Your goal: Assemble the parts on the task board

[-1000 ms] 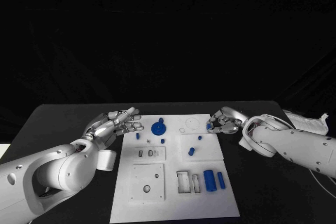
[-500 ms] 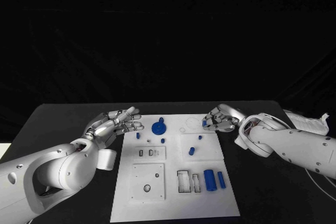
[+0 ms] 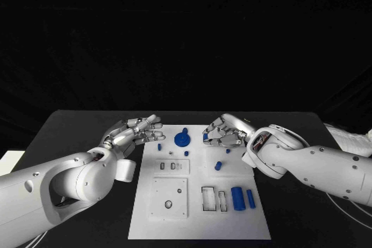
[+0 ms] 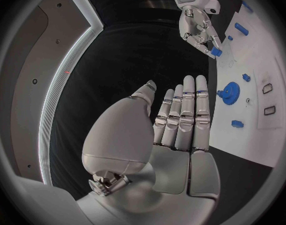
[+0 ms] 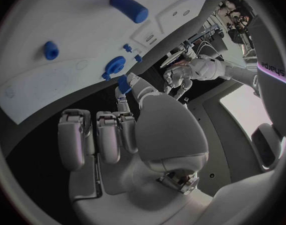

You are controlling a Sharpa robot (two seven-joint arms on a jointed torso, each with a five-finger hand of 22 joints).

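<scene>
The white task board [image 3: 233,229] lies in the middle of the black table. Over its far edge my right hand [image 3: 223,133] pinches a small blue part [image 3: 206,136] between thumb and a finger; the right wrist view shows the same blue part [image 5: 124,83] at the fingertips. Just left of it, a blue gear [image 3: 182,138] stands on the board. My left hand [image 3: 136,132] hovers beside the board's far left corner, fingers straight and apart, holding nothing. In the left wrist view, the left hand [image 4: 180,117] points toward the right hand [image 4: 199,32].
Small blue pegs [image 3: 159,147], [image 3: 186,153], [image 3: 219,165] lie on the board's far half. Two blue cylinders [image 3: 238,198], [image 3: 250,198] sit at the near right beside rectangular slots [image 3: 207,198]. A raised plate with a hole [image 3: 170,199] is at the near left.
My right hand has carried the blue part left, from past the board's right edge to over its far edge near the gear. The camera has shifted a little. The left hand has barely moved.
</scene>
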